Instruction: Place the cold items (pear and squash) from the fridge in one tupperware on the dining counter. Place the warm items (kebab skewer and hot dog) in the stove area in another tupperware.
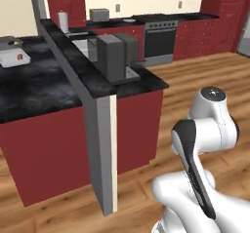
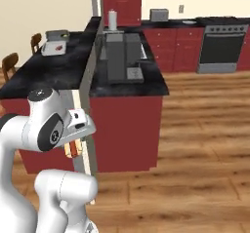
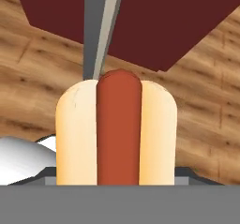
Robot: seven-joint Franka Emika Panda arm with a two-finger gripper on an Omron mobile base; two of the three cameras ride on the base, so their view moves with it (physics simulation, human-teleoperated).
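Observation:
A hot dog, a red sausage in a pale bun, stands upright close in the hand view. My gripper is shut on it, low in front of the dark red base of the dining counter. The hot dog hangs below the hand, above the wood floor. Far back on the black counter top sits the shallow pale tupperware with a small red thing in it. Behind it stands the deeper grey tupperware, where a bit of yellow-green pear shows.
The counter's raised grey wall ends right in front of the arm. A grey machine stands on the lower counter beyond it. The stove is at the back wall. Chairs stand far left. Wood floor lies open to the right.

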